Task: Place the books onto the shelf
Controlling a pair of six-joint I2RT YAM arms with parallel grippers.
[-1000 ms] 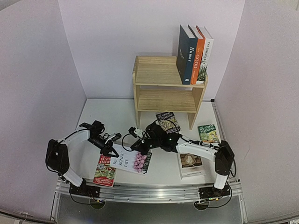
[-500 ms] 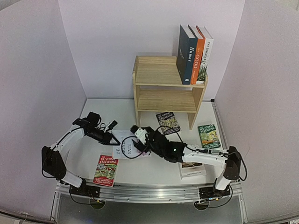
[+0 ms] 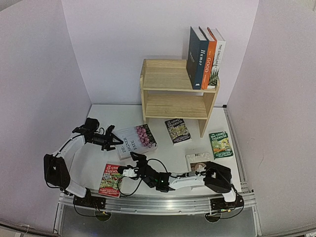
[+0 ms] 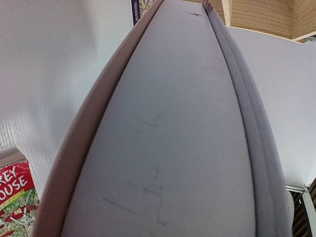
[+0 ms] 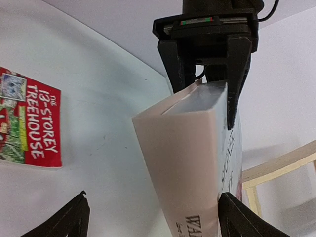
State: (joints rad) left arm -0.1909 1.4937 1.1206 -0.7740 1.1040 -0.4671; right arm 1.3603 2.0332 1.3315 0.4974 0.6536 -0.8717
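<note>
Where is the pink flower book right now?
Top view, left of centre: the pink flower book is held by the left gripper, in front of the shelf.

The left arm (image 3: 70,146) and right arm (image 3: 190,178) have white links, black joints and looping black cables. The left claw (image 3: 116,141) and right claw (image 3: 128,164) are matte black and 2-fingered.

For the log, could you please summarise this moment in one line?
left gripper: holding pink-flower book | right gripper: open | shelf top: three books
</note>
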